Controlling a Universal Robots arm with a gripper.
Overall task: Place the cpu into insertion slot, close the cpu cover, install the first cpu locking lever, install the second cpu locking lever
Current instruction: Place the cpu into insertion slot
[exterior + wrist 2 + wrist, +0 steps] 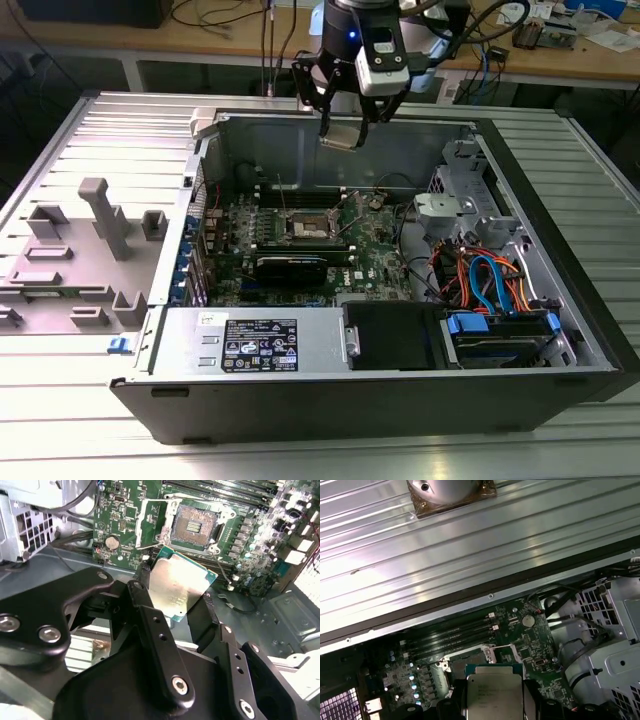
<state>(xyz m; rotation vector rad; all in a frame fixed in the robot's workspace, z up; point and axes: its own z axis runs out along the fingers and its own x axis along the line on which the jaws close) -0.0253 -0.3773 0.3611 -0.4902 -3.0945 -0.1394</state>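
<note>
Silver-grey cpu (177, 587) pinched by its edges in the gripper (343, 130), fingers closed on it, upper centre of the exterior view, well above the board. Insertion slot (305, 228) sits mid-frame on the green motherboard (372, 250), uncovered; cpu cover (151, 522) swung open beside it.

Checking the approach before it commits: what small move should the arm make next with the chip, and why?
Probably bring the cpu down over the insertion slot. The gripper is shut on the cpu, holding it clear above the green board, and the slot lies uncovered with its dark centre showing and nothing seated in it.
</note>
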